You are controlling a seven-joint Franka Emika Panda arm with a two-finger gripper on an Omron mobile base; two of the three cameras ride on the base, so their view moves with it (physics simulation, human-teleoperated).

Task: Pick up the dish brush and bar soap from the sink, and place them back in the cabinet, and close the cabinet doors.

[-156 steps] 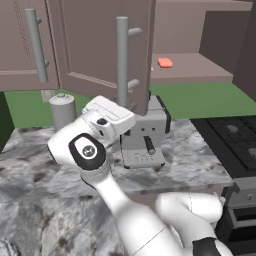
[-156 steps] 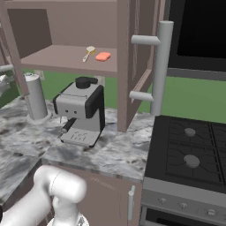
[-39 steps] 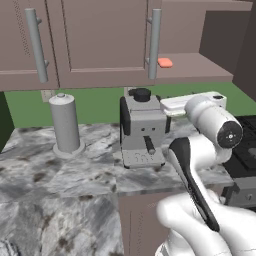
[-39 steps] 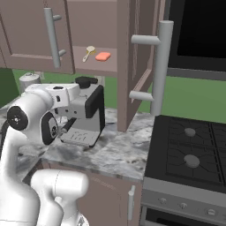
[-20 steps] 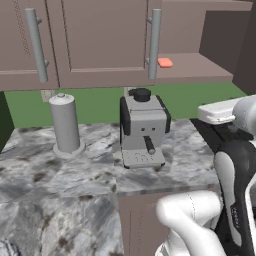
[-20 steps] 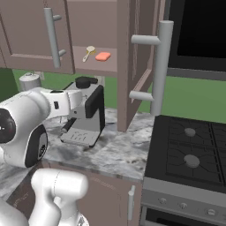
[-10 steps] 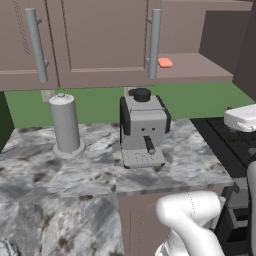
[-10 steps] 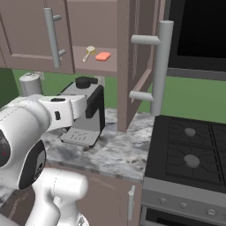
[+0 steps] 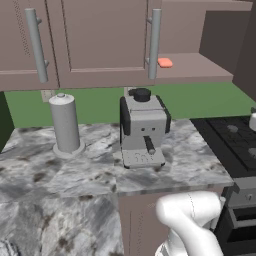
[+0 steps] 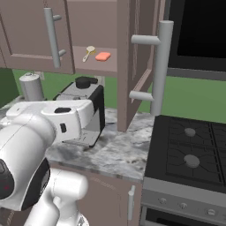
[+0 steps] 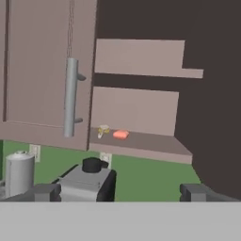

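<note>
The brush [image 10: 89,52] and the soap [image 10: 103,56] lay side by side on the bottom shelf of the cabinet [image 10: 95,66], close together, the brush to the left of the soap in the right base view. Both rested back from the shelf's front edge. Your left door [image 10: 37,35] was shut flat, its bar handle upright. Your right door [image 10: 141,57] stood open, swung out toward the stove [image 10: 190,150], so the shelf remained exposed. Below the shelf, the coffee machine [image 9: 142,130] sat on the marble bench [image 9: 75,170], with a grey canister [image 9: 65,122] well apart on its left. Your pincer [image 11: 120,192] was spread wide and held nothing; its two fingertips [image 11: 44,192] pointed toward the open cabinet, well short of the shelf.
</note>
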